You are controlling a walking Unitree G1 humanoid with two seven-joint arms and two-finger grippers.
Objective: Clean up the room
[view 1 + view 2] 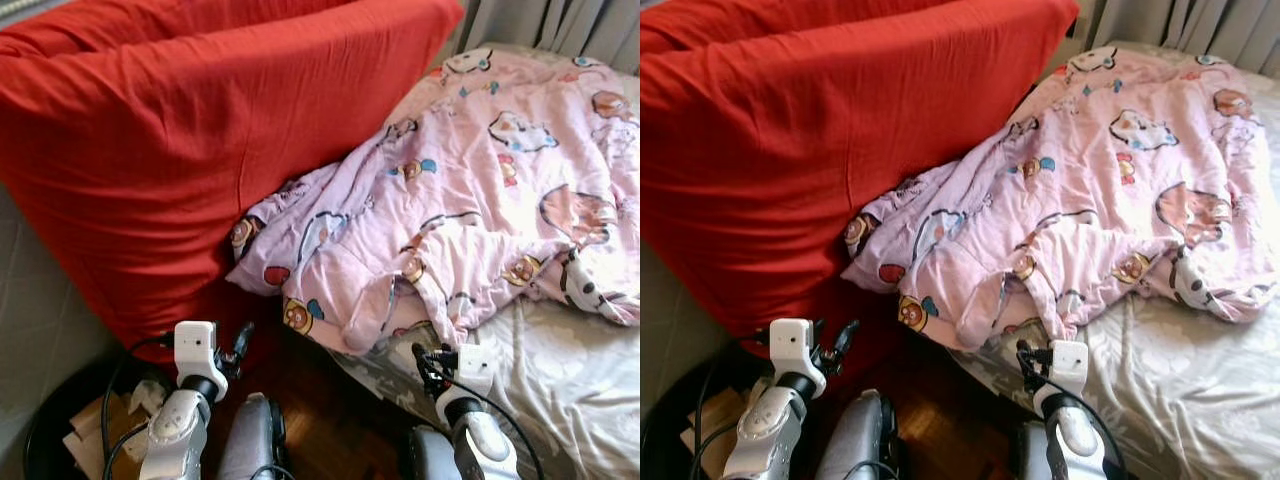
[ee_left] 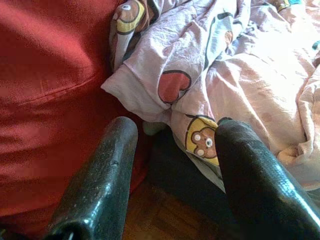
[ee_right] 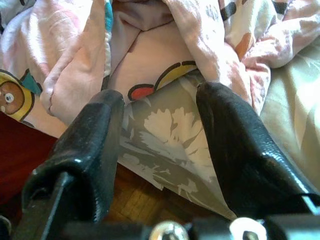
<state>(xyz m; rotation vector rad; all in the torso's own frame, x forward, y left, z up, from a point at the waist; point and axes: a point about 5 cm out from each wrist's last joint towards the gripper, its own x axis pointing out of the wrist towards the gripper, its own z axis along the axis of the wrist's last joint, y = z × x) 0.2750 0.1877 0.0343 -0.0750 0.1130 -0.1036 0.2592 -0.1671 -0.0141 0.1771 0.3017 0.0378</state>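
A rumpled pink quilt [image 1: 470,200] with cartoon prints lies on the bed, one corner hanging over the near edge. A big red cushion [image 1: 200,150] leans against the bed at the left, touching the quilt. My left gripper [image 2: 172,150] is open, held low in front of the quilt's hanging corner [image 2: 165,90] and the red cushion [image 2: 50,75]. My right gripper [image 3: 160,115] is open too, just short of the grey flowered bedsheet [image 3: 165,135] at the bed's edge, below the quilt [image 3: 150,45]. Neither holds anything.
The grey flowered sheet [image 1: 560,390] covers the bed at the right. Dark wooden floor [image 1: 330,420] shows between my arms. A black round bin [image 1: 70,430] with cardboard scraps sits at the lower left. Curtains [image 1: 560,25] hang behind the bed.
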